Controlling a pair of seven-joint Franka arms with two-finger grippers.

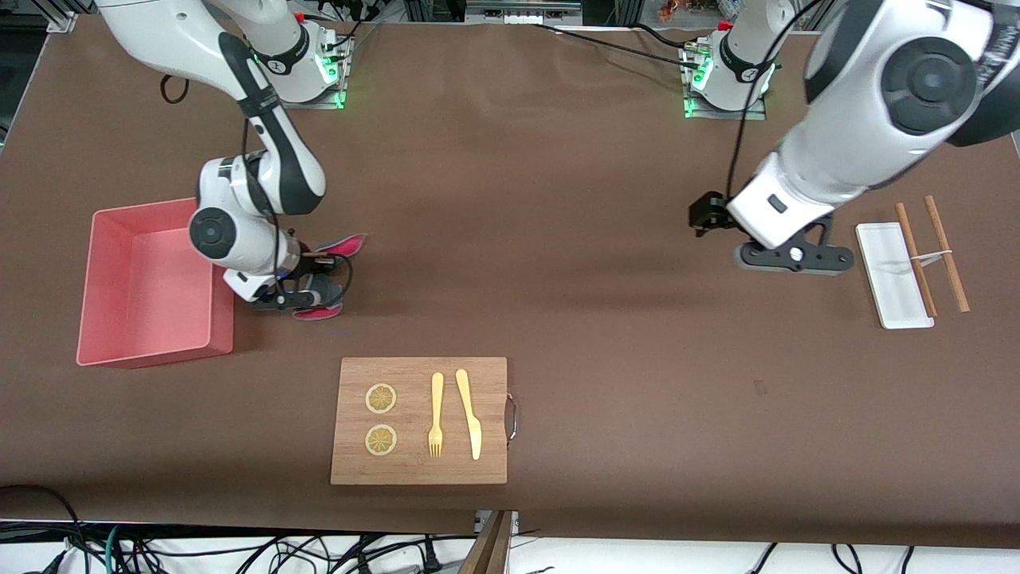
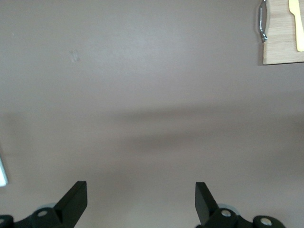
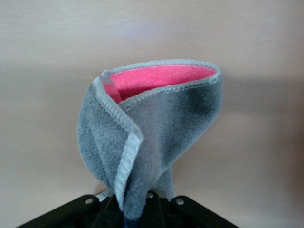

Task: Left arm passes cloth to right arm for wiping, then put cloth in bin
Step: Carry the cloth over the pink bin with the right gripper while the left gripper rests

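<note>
White arms (image 1: 837, 151), dark grey joint covers, black claws (image 2: 141, 202).

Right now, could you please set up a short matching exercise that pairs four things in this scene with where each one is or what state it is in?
Things:
1. cloth
2. left gripper
3. bin
4. fork

States:
A. on the wooden board
B. open, over bare table
C. held in the right gripper
D. at the right arm's end of the table

Pairs: 1-C, 2-B, 3-D, 4-A

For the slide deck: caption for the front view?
Right gripper holds cloth beside bin; left gripper waits open.
</note>
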